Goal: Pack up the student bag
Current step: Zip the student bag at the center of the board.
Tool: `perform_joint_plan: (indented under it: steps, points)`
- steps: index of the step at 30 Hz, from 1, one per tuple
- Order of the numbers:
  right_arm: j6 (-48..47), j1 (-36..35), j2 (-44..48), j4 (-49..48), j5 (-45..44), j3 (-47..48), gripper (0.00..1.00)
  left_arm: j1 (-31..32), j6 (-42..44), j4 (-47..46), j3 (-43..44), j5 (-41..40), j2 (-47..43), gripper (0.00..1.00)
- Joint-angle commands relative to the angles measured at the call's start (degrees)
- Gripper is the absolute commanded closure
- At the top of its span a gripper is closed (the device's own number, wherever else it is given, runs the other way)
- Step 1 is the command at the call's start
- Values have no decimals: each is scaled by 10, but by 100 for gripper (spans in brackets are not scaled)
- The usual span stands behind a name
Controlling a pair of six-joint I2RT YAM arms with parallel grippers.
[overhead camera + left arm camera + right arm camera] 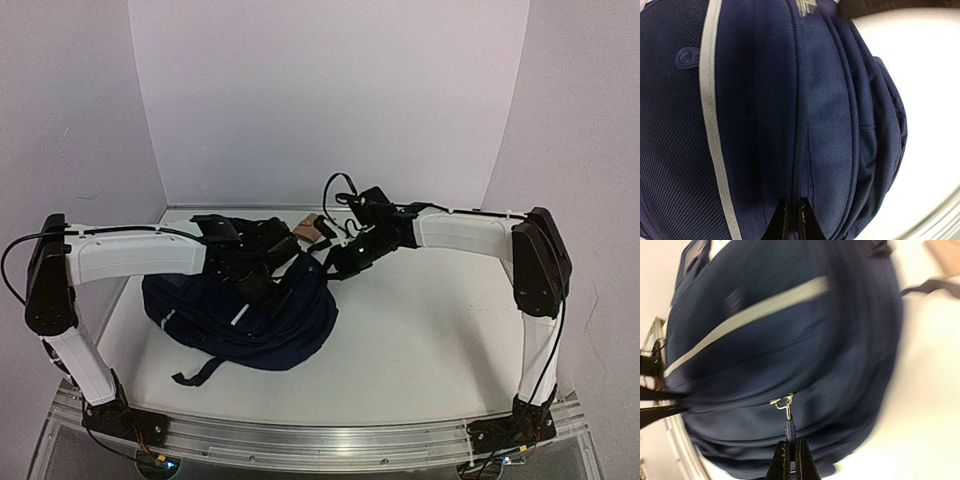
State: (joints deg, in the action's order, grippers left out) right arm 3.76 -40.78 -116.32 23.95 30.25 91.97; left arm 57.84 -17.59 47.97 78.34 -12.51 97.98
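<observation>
Tightly closed, the right gripper (792,461) pinches the blue zipper pull (789,429) of the student bag (255,330), its two dark fingers pressed together around the tab in the right wrist view. A small metal clasp (783,403) links the pull to the zip line running across the navy fabric just above. The left gripper (792,222) is likewise drawn narrow, its fingertips nipping a raised seam of the bag's cloth, with only that thin ridge between them. To one side of that seam, a pale grey stripe (710,130) runs the length of the bag's front panel in the left wrist view. A small oval patch (686,56) sits on the mesh-textured cloth beyond it.

From above, the two arms reach in from either side and meet over the bag, the left arm across its top and the right arm at its far right edge. The bag lies on the white table (430,330), left of centre and bulging, with a black strap (197,372) trailing toward the near edge. A small tan object (312,228) lies just behind the bag, near the right arm's wrist; what it is cannot be made out. A metal rail (330,440) carrying both arm bases runs along the table's near edge.
</observation>
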Motion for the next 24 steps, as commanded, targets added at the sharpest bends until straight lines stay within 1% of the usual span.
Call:
perform_joint_plan:
  steps: [1,5,8,13,16,19,24]
  points:
    - [-31,38,-4,-6,-84,41,100,3,25,81,-45,34,-63,100]
    - [-70,42,-11,-7,-90,50,100,3,56,75,-71,49,-107,100]
    - [-94,44,-19,-7,-75,63,100,6,78,75,-95,72,-139,100]
    - [-113,42,-29,-6,8,85,100,19,101,102,-113,77,-185,100]
    - [-107,30,-22,-5,64,76,100,19,104,94,-114,77,-210,100]
    - [-116,5,-10,-5,84,59,100,27,120,87,-112,89,-215,100]
    - [-122,-7,-40,-4,64,78,100,56,141,105,-112,97,-199,100]
